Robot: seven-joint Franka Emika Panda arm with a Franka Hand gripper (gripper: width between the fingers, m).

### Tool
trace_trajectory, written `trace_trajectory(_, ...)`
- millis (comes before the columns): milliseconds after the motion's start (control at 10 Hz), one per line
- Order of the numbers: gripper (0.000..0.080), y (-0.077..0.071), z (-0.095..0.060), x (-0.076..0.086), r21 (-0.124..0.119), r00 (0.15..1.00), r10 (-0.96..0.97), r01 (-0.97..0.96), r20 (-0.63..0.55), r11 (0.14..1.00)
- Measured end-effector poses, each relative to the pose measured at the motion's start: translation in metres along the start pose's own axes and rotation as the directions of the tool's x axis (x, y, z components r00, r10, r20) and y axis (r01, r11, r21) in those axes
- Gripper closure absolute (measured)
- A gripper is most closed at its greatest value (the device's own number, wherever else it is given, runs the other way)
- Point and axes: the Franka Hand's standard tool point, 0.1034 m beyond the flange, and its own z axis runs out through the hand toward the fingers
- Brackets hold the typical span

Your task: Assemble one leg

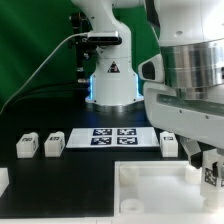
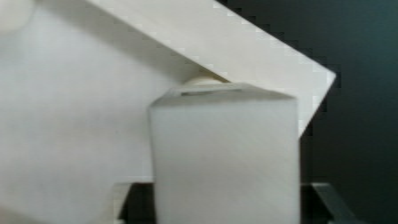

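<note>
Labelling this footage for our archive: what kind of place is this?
Most likely a robotics lab bench: a robot arm on a black table, a green backdrop and the marker board of square tags.

Table (image 1: 70, 185) black; backdrop (image 1: 30, 50) green. Marker board (image 1: 112, 137), mid-table: white with black-and-white square tags. First leg (image 1: 27, 146), second leg (image 1: 53, 144), third leg (image 1: 169, 143): white, black-and-white marker each. Fourth leg (image 1: 210, 172), by the table's edge on the exterior view's right: white, black-patterned marker; plain white in wrist view. Tray piece (image 1: 150, 190), near edge: plain white. Robot base (image 1: 110, 85): white, blue glow, dark triangle sticker.
</note>
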Motion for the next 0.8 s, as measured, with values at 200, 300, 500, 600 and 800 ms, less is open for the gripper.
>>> trace_trajectory(200, 0.0509, 0.0053, 0.0003, 0.0031, 0.039, 0.956, 0.292, -0.293, 0.034, 0.955)
trace_trajectory(300, 0.0509, 0.0068, 0.0004, 0.0042, 0.038, 0.927, 0.372, -0.374, 0.048, 0.927)
trace_trajectory(500, 0.0509, 0.0073, 0.0010, 0.0041, 0.036, 0.929, 0.366, -0.368, 0.048, 0.929)
trace_trajectory(600, 0.0405, 0.0077, 0.0017, 0.0042, 0.035, 0.929, 0.366, -0.368, 0.048, 0.929)
trace_trajectory(800, 0.0180, 0.0075, 0.0020, 0.0034, 0.037, 0.951, 0.305, -0.306, 0.045, 0.951)
